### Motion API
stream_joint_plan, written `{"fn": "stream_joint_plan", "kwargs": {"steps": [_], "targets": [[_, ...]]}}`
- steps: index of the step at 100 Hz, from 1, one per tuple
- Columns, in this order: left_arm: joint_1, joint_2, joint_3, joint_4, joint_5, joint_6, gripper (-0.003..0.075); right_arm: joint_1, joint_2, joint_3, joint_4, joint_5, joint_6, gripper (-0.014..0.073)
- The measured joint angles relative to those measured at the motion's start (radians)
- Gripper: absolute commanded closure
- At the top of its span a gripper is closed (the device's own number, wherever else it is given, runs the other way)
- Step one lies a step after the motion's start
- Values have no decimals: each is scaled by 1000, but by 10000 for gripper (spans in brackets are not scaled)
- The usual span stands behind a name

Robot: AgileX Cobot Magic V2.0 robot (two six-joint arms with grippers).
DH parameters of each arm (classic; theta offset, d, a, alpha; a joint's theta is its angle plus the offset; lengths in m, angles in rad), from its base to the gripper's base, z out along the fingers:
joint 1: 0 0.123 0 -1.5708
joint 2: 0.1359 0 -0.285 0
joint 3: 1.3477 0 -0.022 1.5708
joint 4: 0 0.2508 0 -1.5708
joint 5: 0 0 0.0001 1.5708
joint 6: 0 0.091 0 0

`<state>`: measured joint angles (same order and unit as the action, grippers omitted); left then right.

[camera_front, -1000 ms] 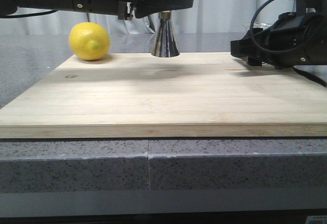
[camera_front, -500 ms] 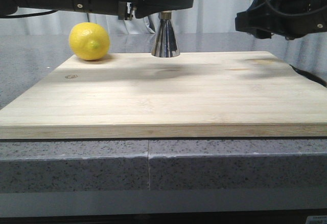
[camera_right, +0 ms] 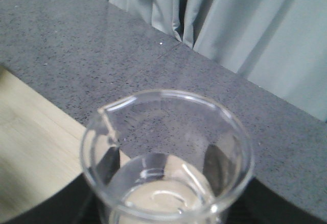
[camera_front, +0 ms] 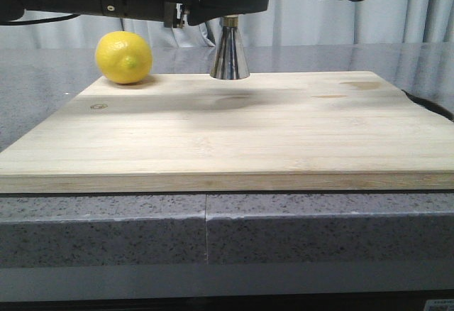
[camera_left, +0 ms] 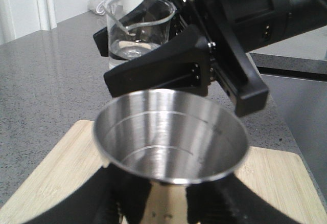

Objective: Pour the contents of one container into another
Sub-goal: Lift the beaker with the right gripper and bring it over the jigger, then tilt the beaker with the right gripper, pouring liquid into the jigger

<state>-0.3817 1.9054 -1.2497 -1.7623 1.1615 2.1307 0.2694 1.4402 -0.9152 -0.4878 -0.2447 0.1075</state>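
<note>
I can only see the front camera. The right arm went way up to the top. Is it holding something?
Observer: Yes, the right gripper is clamped on a small glass beaker, held upright in the air.
Operator: Is anything in it?
Observer: A little clear liquid sits at the bottom of the beaker, seen from the right wrist camera.
Operator: And the shiny cup, is it full?
Observer: No, the top bowl of the steel jigger looks empty, with only measuring lines inside.
Operator: Is the other arm helping?
Observer: The left gripper is closed around the jigger's upper part, holding it steady on the wooden board.
</note>
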Motion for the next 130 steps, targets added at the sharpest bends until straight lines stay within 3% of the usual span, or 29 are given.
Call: {"fn": "stream_joint_plan", "kwargs": {"steps": [43,77,130], "targets": [[0,0,0,0,0,0,460,121,-62,-61,-57,168,-2,280],[0,0,0,0,0,0,460,229,-70,-121,-192,305,-2,280],[0,0,0,0,0,0,460,244,-70,-162,-316,345,-2,280]]}}
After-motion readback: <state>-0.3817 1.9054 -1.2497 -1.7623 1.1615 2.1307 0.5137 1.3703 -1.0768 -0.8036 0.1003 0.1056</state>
